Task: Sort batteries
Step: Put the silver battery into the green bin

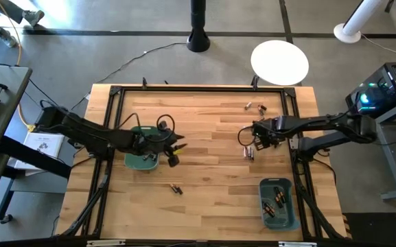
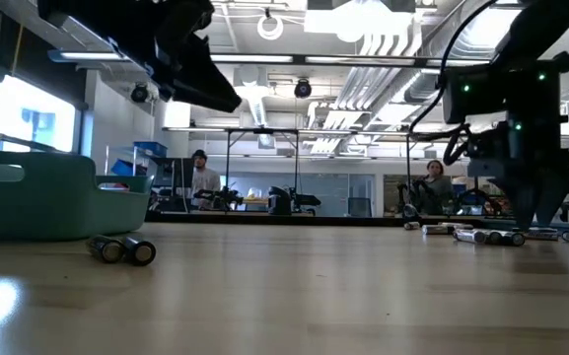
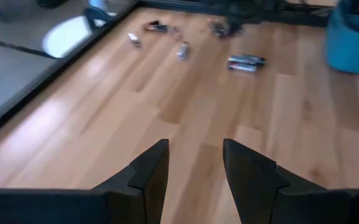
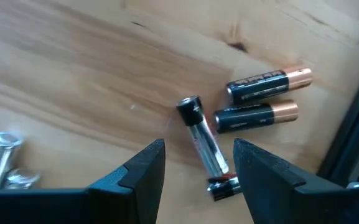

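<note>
The right gripper (image 4: 198, 163), jaws open and empty near the bench's right edge, straddles a silvery battery (image 4: 205, 144) beside 2 copper-ended batteries (image 4: 263, 99); next it should descend and close, while the left gripper (image 3: 195, 163) hangs open and empty over the bench's left half.

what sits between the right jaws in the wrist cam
A silvery battery lies on the wood between the open right gripper jaws, not yet gripped, as the right wrist view shows.

We see a pale wood-grain table (image 1: 211, 137), two teal bins (image 1: 141, 162) (image 1: 278, 204), a silvery-grey battery (image 4: 204, 142) beside two black batteries (image 4: 257, 116) with copper ends, and dark gripper fingers (image 4: 139, 171).
</note>
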Robot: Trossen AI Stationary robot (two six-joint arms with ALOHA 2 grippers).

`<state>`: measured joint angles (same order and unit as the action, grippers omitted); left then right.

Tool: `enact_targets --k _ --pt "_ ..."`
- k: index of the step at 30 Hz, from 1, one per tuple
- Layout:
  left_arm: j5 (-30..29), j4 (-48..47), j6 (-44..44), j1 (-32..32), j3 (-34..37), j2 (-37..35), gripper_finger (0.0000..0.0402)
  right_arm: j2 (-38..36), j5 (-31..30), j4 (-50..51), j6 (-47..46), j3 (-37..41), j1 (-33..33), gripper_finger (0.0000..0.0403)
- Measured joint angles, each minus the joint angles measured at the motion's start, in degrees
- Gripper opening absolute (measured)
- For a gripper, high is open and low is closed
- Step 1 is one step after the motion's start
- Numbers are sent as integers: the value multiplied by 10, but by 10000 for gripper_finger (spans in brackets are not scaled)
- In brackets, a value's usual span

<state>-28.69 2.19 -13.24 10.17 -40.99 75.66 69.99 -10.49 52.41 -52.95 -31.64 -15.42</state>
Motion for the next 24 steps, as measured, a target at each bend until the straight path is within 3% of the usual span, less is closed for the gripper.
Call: enact_targets --k 11,20,24 --pt "44 208 -26 7 0 91 142 93 14 -78 72 -7 -22 173" --pt "52 258 -26 16 0 111 142 92 35 -83 105 -17 -22 93" --pt "1 255 -26 16 0 110 142 91 40 -90 140 -17 -22 49"
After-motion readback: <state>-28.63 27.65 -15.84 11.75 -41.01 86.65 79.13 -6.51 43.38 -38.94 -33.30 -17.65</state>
